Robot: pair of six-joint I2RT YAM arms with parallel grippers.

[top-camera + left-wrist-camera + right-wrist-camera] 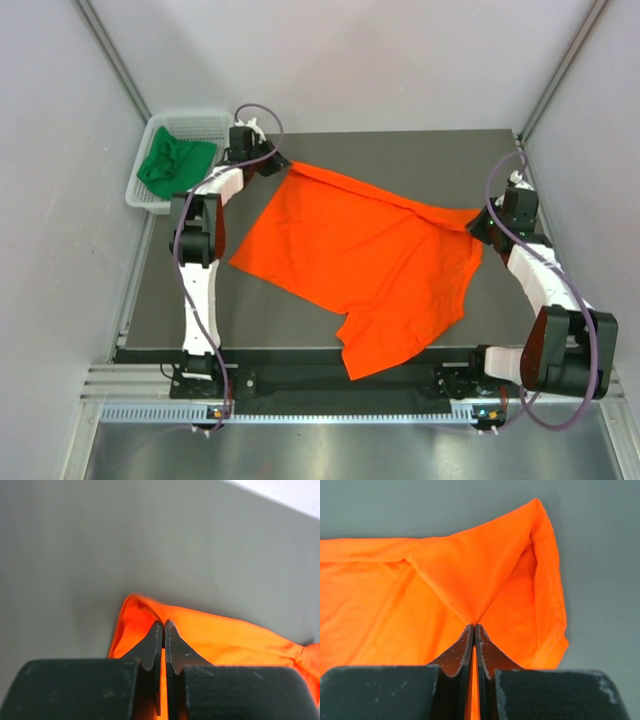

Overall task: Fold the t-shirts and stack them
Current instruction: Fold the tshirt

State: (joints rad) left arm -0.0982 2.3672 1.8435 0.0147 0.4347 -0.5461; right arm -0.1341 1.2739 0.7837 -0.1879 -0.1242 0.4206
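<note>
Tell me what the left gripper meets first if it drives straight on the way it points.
The orange t-shirt: the left gripper is shut on its edge, with more cloth directly ahead. Beyond that, probably the table, though depth is unclear.

Dark table (420, 160) — orange t-shirt (360, 260) spread on it.

Far strip: bare desk (420, 155) behind the orange shirt (360, 260), open from side to side.
Near-left corner: bare desk between the left arm (198, 260) and the shirt's edge.
Middle: covered by the shirt, spread corner to corner.
Far-left: basket (137, 197) holding the green shirt (172, 165), beside the wall (60, 220).
Right side: right arm (545, 275) stands along the desk's edge, close to the wall.
</note>
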